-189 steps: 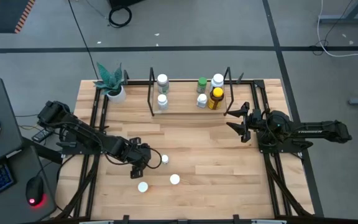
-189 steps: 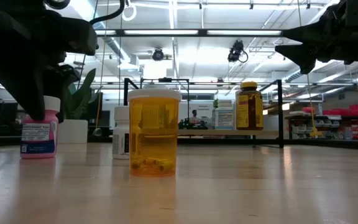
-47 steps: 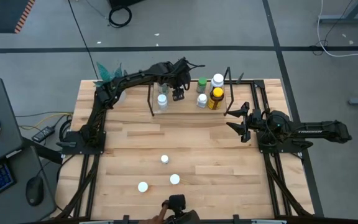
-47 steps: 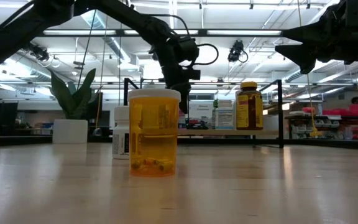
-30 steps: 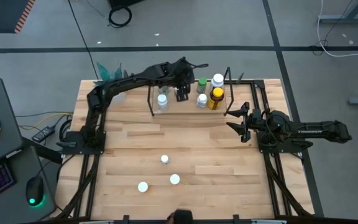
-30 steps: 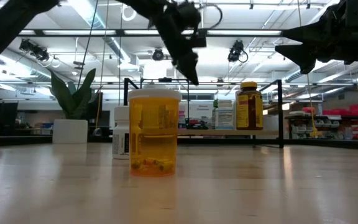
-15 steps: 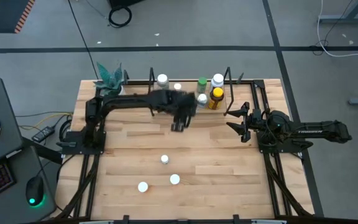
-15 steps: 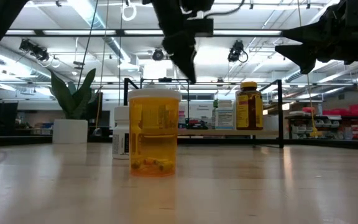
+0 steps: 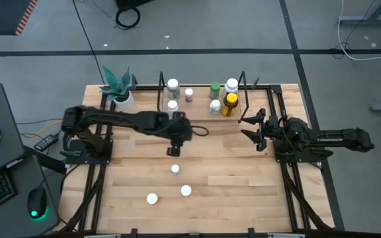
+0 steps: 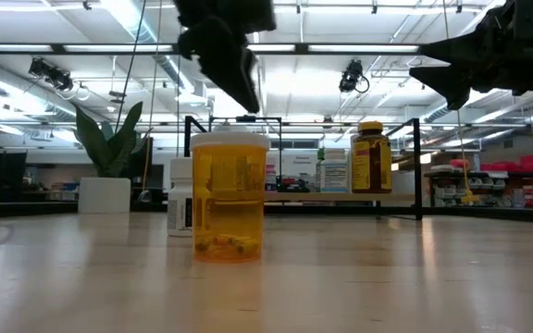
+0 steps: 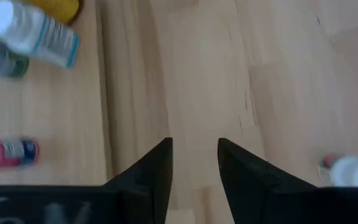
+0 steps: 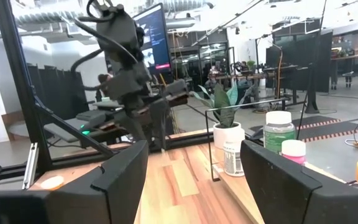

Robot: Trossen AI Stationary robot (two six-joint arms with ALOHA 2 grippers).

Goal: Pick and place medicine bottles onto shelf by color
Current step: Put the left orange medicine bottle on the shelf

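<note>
- Two arms seen, both dark, nearly black, built of jointed segments; each is mounted on a black base at its own table side.
- Left arm: slim links, loose black cable looped beside the wrist.
- Left gripper: two flat, matte black fingers, tapered to blunt tips, bare wood seen between the jaws.
- Right arm: faint light lettering noted along the forearm link, unreadable.
- Right gripper: two broad black fingers with angular, bevelled faces, a wide gap between the jaws.
</note>
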